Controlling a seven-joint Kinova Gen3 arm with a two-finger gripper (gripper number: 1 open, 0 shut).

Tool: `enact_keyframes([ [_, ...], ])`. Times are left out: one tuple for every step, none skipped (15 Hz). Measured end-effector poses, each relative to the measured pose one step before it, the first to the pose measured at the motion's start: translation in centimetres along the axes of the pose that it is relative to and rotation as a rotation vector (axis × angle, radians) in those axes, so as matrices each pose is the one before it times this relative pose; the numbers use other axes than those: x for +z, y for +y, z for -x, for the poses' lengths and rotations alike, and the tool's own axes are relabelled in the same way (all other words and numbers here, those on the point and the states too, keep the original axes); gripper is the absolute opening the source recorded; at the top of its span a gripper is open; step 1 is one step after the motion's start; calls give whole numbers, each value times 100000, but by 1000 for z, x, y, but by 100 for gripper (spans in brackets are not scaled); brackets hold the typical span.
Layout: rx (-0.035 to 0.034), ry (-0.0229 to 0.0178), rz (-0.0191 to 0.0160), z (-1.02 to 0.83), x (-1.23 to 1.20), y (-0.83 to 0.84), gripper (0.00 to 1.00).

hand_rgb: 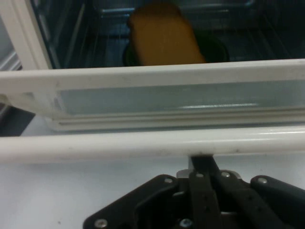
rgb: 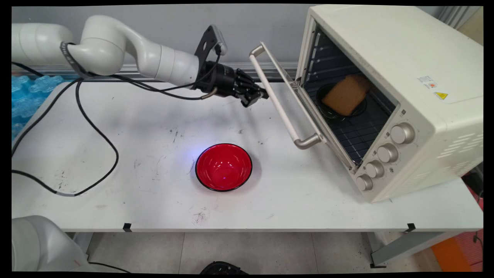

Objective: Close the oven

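The arm reached in from the table's [rgb: 154, 200] back left, and its gripper [rgb: 257, 96] hung just beside the handle [rgb: 274, 96] of the oven door [rgb: 305, 106], near the handle's middle. In the main view the fingers looked drawn close together, nothing between them, their tips right at the bar; whether they touched it I could not tell. The hand view showed the two fingers [hand_rgb: 202, 164] pressed together into one thin black stem rising to the underside of the white handle [hand_rgb: 143, 145], which ran straight across that picture.

The oven [rgb: 405, 77] stood at the table's right end, its door hanging partly open and tilted outward. The main view alone showed the four knobs [rgb: 384, 154] down the oven's front panel and the warning stickers [rgb: 434, 87] on its top. Inside, on the wire rack [rgb: 357, 133], a slice of toast [rgb: 347, 94] leaned across a dark dish [rgb: 332, 112]. The hand view looked over the top edge of the door's glass [hand_rgb: 157, 98] and caught the same toast [hand_rgb: 162, 36] head-on.

A red bowl [rgb: 224, 166] with a black rim sat upright near the middle of the table, toward the front edge, well apart from the gripper and the oven. It did not appear in the hand view. Black cables [rgb: 96, 131] trailed from the arm across the table's left side.
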Motion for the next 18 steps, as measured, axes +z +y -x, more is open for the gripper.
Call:
enact_keyframes([
  [225, 552, -9, -236, 162, -99, 0],
  [195, 317, 25, -148, 106, -56, 0],
  [290, 501, -6, -235, 136, -94, 0],
  [168, 360, 7, -172, 81, -63, 0],
  [180, 308, -23, -178, 44, -52, 0],
  [58, 221, -6, -143, 14, -34, 0],
  [40, 137, -5, -98, -7, -12, 0],
  [54, 238, -56, -202, -37, -15, 0],
  [47, 223, -74, -184, -45, -10, 0],
  [17, 143, -37, -146, -25, -3, 0],
  [19, 239, -44, -213, -33, -7, 0],
  [11, 172, -18, -148, -21, -3, 0],
  [-6, 260, -21, -217, -26, -11, 0],
  [-20, 268, -37, -241, -42, -20, 0],
  [-17, 243, -45, -234, -51, -23, 0],
  [-33, 169, -63, -185, -48, -26, 0],
  [-61, 165, -95, -197, -68, -34, 0],
  [-102, 65, -115, -168, -87, -16, 0],
])
